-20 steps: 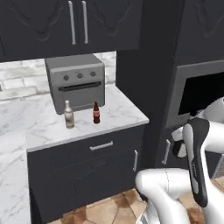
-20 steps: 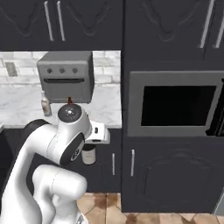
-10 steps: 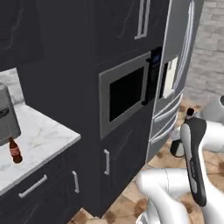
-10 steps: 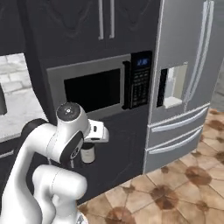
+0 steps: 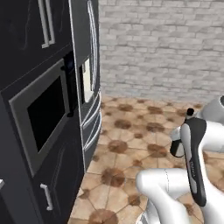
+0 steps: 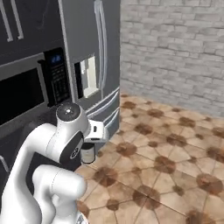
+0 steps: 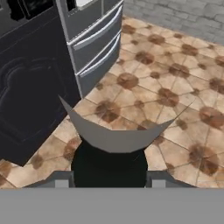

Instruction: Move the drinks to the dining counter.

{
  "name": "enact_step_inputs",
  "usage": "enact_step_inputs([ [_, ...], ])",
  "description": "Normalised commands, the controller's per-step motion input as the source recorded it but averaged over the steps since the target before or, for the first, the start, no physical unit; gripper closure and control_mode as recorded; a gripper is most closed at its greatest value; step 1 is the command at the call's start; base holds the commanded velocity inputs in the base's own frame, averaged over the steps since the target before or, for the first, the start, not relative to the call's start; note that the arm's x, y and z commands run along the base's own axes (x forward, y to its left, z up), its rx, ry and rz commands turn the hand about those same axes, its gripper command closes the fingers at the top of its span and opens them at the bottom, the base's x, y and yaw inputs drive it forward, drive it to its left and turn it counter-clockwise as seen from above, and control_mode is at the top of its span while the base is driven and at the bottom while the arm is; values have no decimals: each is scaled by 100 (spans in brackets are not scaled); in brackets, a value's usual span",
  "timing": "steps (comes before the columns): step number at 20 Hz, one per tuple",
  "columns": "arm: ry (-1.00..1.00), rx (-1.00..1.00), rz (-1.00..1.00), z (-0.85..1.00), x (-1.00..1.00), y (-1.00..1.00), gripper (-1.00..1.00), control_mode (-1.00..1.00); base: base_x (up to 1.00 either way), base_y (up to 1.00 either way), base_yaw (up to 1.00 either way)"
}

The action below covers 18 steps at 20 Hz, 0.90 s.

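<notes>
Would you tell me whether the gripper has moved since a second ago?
Yes. Shut on the dark bottle, the gripper has travelled right with the base, from the toaster oven to the fridge.

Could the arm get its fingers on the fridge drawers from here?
Probably not usefully. The fingers are closed on a dark bottle, so they are occupied, though the tiled floor before the fridge drawers looks free.

- Fridge (image 6: 103,52): smooth brushed grey metal (faint sheen)
- Wall (image 5: 162,48): rough pale brick
- Floor (image 7: 175,87): matt tan tile
- Cabinets (image 5: 52,192): dark, slightly glossy panels
</notes>
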Motion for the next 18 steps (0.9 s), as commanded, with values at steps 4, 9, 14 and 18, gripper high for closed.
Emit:
enact_step_inputs([
  [4,0,0,0,0,0,0,100,100,10,-54,-71],
  [9,0,0,0,0,0,0,100,100,15,-42,-70],
  [14,0,0,0,0,0,0,100,100,24,-34,-68],
  [18,0,0,0,0,0,0,100,100,56,-18,-57],
])
